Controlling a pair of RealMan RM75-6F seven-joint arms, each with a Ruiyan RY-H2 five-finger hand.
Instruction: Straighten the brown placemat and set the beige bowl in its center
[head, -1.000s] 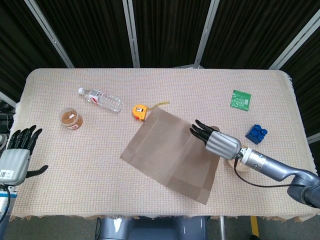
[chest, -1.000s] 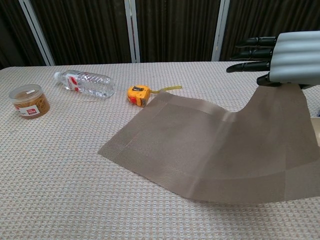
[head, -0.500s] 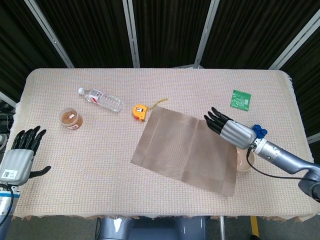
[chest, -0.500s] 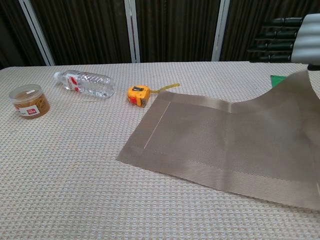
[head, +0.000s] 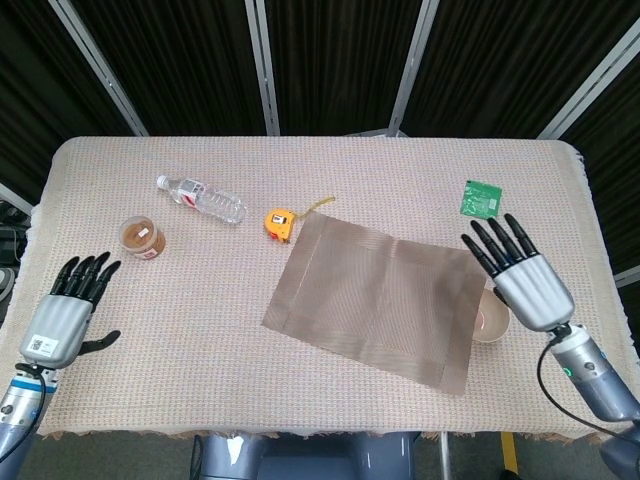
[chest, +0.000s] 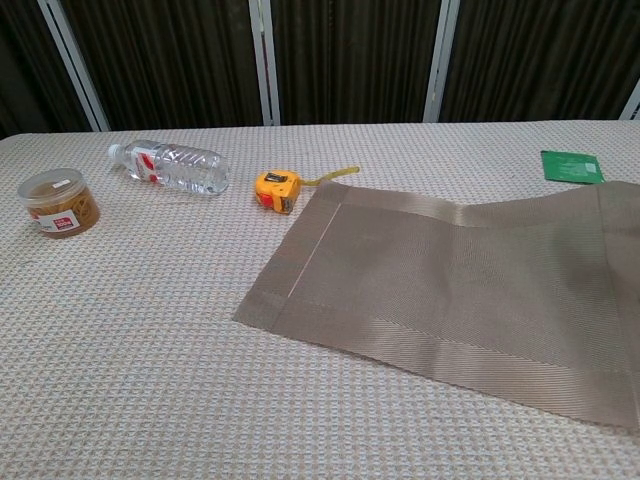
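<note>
Woven brown rectangular placemat lies flat but skewed on the knobbly beige tablecloth, its right edge overlapping the round beige bowl. Right hand and left hand both hover spread, empty.

Count: 1 brown placemat, 1 beige bowl, 1 water bottle, 1 yellow tape measure, 1 brown-filled jar, 1 green packet, 2 hands: left hand, right hand.
</note>
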